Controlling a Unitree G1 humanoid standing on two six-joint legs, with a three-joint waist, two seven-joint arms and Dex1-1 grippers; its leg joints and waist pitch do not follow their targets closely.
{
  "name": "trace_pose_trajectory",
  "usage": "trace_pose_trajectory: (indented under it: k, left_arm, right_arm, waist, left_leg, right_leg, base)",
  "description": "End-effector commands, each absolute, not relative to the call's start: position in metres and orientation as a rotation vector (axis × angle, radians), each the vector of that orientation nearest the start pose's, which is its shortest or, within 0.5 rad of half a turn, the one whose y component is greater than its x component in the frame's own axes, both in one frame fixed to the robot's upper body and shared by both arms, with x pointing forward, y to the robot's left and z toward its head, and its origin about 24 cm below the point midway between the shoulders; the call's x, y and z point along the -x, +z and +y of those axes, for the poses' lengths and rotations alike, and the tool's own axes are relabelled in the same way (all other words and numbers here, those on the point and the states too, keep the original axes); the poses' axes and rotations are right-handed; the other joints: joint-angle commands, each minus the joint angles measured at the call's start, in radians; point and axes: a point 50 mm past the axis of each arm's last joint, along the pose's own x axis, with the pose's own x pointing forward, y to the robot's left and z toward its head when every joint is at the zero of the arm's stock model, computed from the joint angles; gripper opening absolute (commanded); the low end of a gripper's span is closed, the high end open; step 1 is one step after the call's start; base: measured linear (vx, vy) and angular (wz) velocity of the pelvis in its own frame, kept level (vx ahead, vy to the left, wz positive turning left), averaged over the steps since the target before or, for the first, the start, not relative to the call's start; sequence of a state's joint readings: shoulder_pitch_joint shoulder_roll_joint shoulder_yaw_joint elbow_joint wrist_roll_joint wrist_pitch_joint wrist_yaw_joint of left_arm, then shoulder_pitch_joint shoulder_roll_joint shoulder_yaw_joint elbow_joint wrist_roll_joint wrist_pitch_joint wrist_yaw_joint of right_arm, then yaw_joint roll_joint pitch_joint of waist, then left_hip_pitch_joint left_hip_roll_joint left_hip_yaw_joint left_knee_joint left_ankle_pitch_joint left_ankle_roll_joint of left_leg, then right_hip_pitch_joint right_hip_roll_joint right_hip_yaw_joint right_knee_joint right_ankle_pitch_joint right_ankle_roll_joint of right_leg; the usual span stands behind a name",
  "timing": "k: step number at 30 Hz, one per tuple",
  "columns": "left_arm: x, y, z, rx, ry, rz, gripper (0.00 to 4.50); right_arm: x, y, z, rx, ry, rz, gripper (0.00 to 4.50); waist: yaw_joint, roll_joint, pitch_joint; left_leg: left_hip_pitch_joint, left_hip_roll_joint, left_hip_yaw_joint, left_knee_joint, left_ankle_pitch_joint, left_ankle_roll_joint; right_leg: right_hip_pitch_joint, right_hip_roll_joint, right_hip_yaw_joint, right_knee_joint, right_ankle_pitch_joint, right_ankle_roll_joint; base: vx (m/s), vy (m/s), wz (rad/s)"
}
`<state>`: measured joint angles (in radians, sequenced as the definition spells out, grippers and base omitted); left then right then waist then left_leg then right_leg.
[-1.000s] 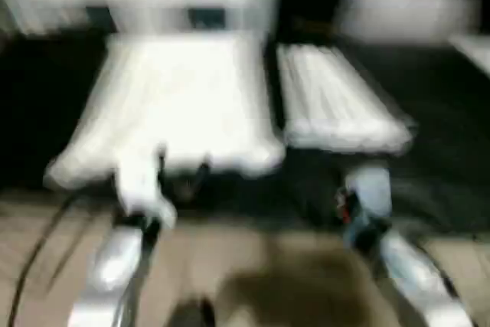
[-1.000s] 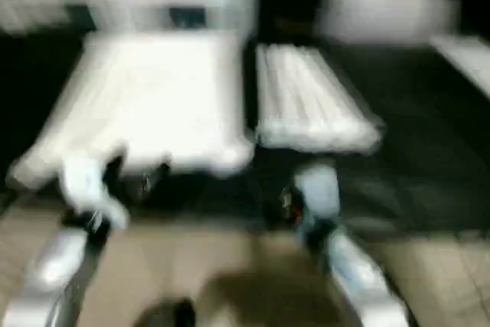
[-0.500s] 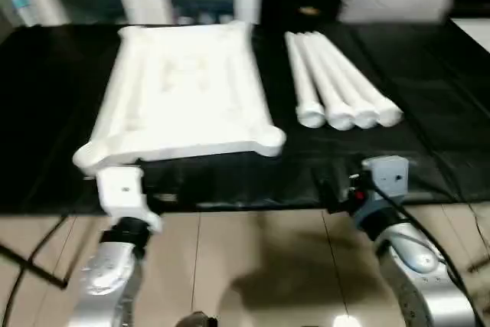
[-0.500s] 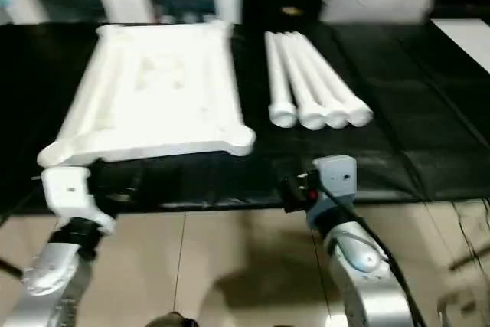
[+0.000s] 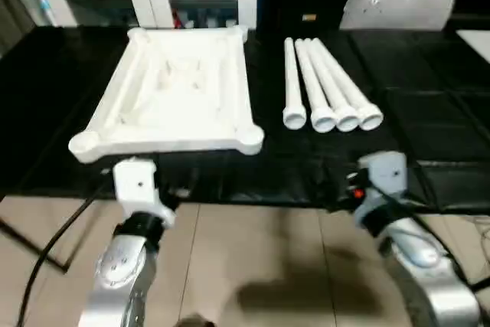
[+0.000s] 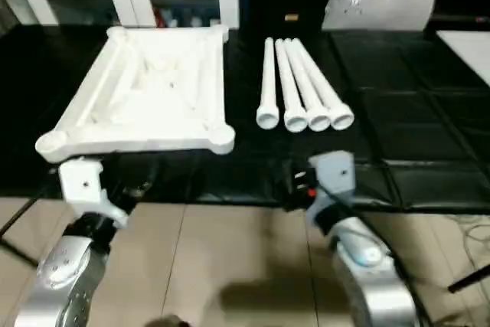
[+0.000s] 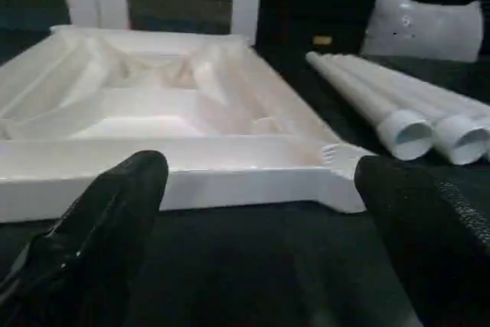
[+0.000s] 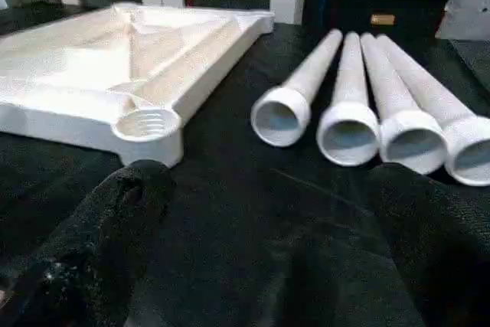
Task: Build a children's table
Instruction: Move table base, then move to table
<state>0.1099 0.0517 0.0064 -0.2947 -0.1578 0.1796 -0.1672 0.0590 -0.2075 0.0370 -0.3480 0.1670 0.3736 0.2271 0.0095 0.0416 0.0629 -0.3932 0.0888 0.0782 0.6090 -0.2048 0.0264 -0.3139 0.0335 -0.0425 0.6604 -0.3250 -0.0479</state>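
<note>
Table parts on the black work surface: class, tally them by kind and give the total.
Table top, ribbed underside up: 1
Table legs, side by side: 4
Total: 5 parts

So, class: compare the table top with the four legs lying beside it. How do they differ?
The table top is one wide, flat rectangle, lying underside up, with round sockets at its corners. The legs are four long, narrow round tubes, lying side by side with open ends facing the robot. Both are white and rest on the black sheet.
</note>
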Motion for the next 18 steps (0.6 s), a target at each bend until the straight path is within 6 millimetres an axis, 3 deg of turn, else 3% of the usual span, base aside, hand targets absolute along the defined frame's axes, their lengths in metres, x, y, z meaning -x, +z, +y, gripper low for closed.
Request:
trace_pose_trajectory:
  k: [1,2,3,4,5,6,7,8,9,10,11,12,13,14,15,17,18]
  left_arm:
    - [-0.2304,0.0681,0.1591,0.105,-0.154,-0.004,4.32]
    - [-0.2303,0.0684,0.1589,0.106,-0.158,-0.006,4.32]
    - [-0.2302,0.0688,0.1582,0.11,-0.163,-0.006,4.32]
    - [-0.2301,0.0688,0.1579,0.112,-0.166,-0.006,4.32]
    - [-0.2299,0.0689,0.1569,0.117,-0.174,-0.006,4.32]
    - [-0.2288,0.0685,0.1554,0.124,-0.188,-0.004,4.32]
    - [-0.2282,0.0685,0.1544,0.131,-0.2,-0.005,4.32]
    - [-0.2274,0.0687,0.1535,0.137,-0.21,-0.006,4.32]
    - [-0.2274,0.0687,0.1535,0.138,-0.211,-0.006,4.12]
    - [-0.2273,0.0688,0.1535,0.14,-0.214,-0.005,4.12]
    - [-0.2274,0.0688,0.1537,0.14,-0.215,-0.006,4.0]
    - [-0.2275,0.0689,0.1535,0.146,-0.222,-0.006,4.0]
    - [-0.2275,0.0689,0.1533,0.151,-0.226,-0.006,3.93]
    - [-0.2274,0.0691,0.1531,0.154,-0.232,-0.006,3.93]
    - [-0.2273,0.0693,0.1531,0.152,-0.238,-0.007,3.93]
    - [-0.2271,0.0692,0.1534,0.15,-0.238,-0.006,3.93]
    - [-0.2269,0.0692,0.1533,0.152,-0.245,-0.006,3.93]
  right_arm:
    - [-0.2366,0.0747,-0.1509,0.029,0.332,0.104,4.5]
    - [-0.2364,0.0745,-0.1506,0.03,0.333,0.105,4.5]
    - [-0.2361,0.0742,-0.1502,0.031,0.335,0.106,4.5]
    - [-0.236,0.0741,-0.1501,0.031,0.336,0.106,4.5]
    - [-0.2359,0.074,-0.1501,0.03,0.336,0.107,4.5]
    - [-0.2354,0.0735,-0.1502,0.03,0.337,0.109,4.5]
    - [-0.2352,0.0732,-0.1502,0.03,0.338,0.11,4.5]
    - [-0.2348,0.0729,-0.1503,0.031,0.338,0.112,4.5]
    - [-0.2348,0.0728,-0.1503,0.031,0.339,0.112,4.5]
    - [-0.2346,0.0727,-0.1504,0.031,0.339,0.114,4.5]
    - [-0.2345,0.0726,-0.1505,0.031,0.339,0.114,4.5]
    - [-0.2345,0.0726,-0.1506,0.031,0.339,0.114,4.5]
    - [-0.2345,0.0725,-0.1506,0.031,0.339,0.114,4.5]
    - [-0.2346,0.0726,-0.1507,0.031,0.339,0.114,4.5]
    - [-0.2347,0.0726,-0.1506,0.031,0.34,0.115,4.5]
    - [-0.2348,0.0725,-0.1505,0.031,0.341,0.115,4.5]
    - [-0.235,0.0723,-0.1504,0.032,0.343,0.116,4.5]
  waist:
    - [0.016,-0.027,-0.035]
    - [0.006,-0.003,-0.043]
    - [0.0,0.002,-0.043]
    - [-0.015,0.006,-0.046]
    - [-0.02,0.004,-0.044]
    - [-0.012,-0.021,-0.041]
    - [0.004,-0.03,-0.032]
    - [0.016,-0.024,-0.03]
    - [0.014,-0.017,-0.028]
    - [0.006,-0.003,-0.032]
    - [-0.004,0.005,-0.037]
    - [-0.027,0.012,-0.034]
    - [-0.028,0.011,-0.034]
    - [-0.022,0.004,-0.028]
    - [-0.01,-0.004,-0.022]
    - [-0.001,-0.005,-0.013]
    - [-0.002,-0.002,-0.007]
  left_leg:
    - [-0.015,0.081,-0.023,-0.027,-0.016,0.063]
    - [0.004,0.14,-0.05,-0.045,-0.036,0.087]
    - [0.014,0.181,-0.072,-0.058,-0.049,0.119]
    - [0.045,0.26,-0.125,-0.085,-0.069,0.203]
    - [0.056,0.271,-0.136,-0.085,-0.058,0.228]
    - [-0.012,0.156,-0.061,-0.043,-0.057,0.153]
    - [-0.024,0.098,-0.023,-0.022,-0.045,0.105]
    - [-0.013,0.086,-0.01,-0.013,-0.023,0.039]
    - [-0.013,0.093,-0.014,-0.024,-0.015,0.024]
    - [0.008,0.135,-0.034,-0.048,-0.048,0.014]
    - [0.025,0.172,-0.055,-0.063,-0.068,0.028]
    - [0.043,0.228,-0.1,-0.094,-0.126,0.103]
    - [0.039,0.217,-0.093,-0.091,-0.134,0.113]
    - [0.017,0.178,-0.058,-0.081,-0.159,0.097]
    - [0.003,0.144,-0.026,-0.062,-0.151,0.066]
    - [0.013,0.142,-0.018,-0.056,-0.155,0.037]
    - [0.026,0.153,-0.016,-0.07,-0.223,0.001]
  right_leg:
    - [0.045,-0.138,0.083,-0.116,0.339,0.283]
    - [0.036,-0.149,0.067,-0.077,0.362,0.304]
    - [0.025,-0.169,0.066,-0.059,0.354,0.295]
    - [-0.004,-0.22,0.081,-0.023,0.296,0.223]
    - [-0.018,-0.238,0.096,-0.017,0.272,0.175]
    - [0.038,-0.256,0.112,-0.068,0.353,0.123]
    - [0.043,-0.228,0.104,-0.099,0.358,0.164]
    - [0.039,-0.197,0.095,-0.112,0.295,0.189]
    - [0.041,-0.176,0.082,-0.108,0.282,0.183]
    - [0.029,-0.154,0.069,-0.092,0.268,0.15]
    - [0.023,-0.161,0.066,-0.073,0.268,0.118]
    - [0.004,-0.194,0.067,-0.048,0.224,-0.009]
    - [0.004,-0.202,0.071,-0.054,0.222,-0.047]
    - [0.018,-0.221,0.085,-0.081,0.222,-0.109]
    - [0.03,-0.229,0.092,-0.107,0.17,-0.131]
    - [0.023,-0.221,0.091,-0.124,0.053,-0.133]
    - [0.015,-0.2,0.085,-0.129,-0.135,-0.142]
  base:
    - [-0.018,-0.106,-0.01]
    - [-0.006,-0.074,-0.02]
    - [0.0,0.0,0.0]
    - [0.0,0.0,0.0]
    - [0.0,0.0,0.0]
    - [0.0,0.0,0.0]
    - [0.0,0.0,0.0]
    - [0.0,0.0,0.0]
    - [0.0,0.0,0.0]
    - [0.0,0.0,0.0]
    - [-0.026,0.059,0.0]
    - [-0.034,0.065,-0.01]
    - [-0.034,0.065,-0.01]
    - [-0.036,0.056,0.0]
    - [0.0,0.0,0.0]
    - [0.0,0.0,0.0]
    - [0.0,0.0,0.0]
